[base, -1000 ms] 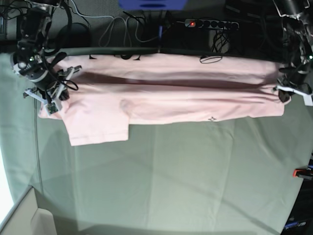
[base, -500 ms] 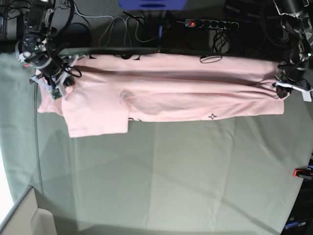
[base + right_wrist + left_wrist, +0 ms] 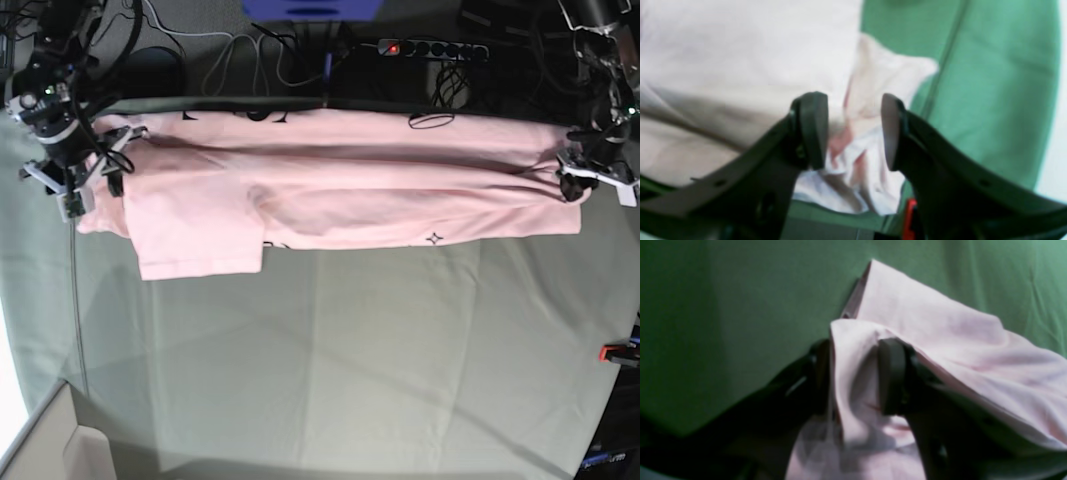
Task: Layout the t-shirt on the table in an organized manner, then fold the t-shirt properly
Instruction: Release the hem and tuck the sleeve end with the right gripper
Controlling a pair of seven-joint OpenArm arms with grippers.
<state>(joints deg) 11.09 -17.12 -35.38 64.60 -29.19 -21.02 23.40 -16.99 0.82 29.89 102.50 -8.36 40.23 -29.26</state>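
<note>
The pale pink t-shirt [image 3: 350, 180] lies as a long folded band along the far edge of the grey-green table [image 3: 350, 360], with one sleeve [image 3: 200, 245] sticking out toward me. Black lettering shows at its far and near edges. My left gripper [image 3: 578, 185] is at the shirt's right end; in the left wrist view it [image 3: 853, 373] is part open around a fold of the shirt [image 3: 940, 340]. My right gripper [image 3: 80, 195] is at the shirt's left end; in the right wrist view it [image 3: 853, 130] stands open over bunched cloth [image 3: 723, 50].
A power strip [image 3: 430, 48] and cables [image 3: 250, 60] lie behind the table's far edge. A red clamp [image 3: 615, 352] sits at the right edge. A pale box corner [image 3: 60, 450] stands at the bottom left.
My right gripper has moved toward the far edge, then slightly up and to the left. The shirt's left part was drawn back with it. My left gripper shifted slightly toward the far edge.
</note>
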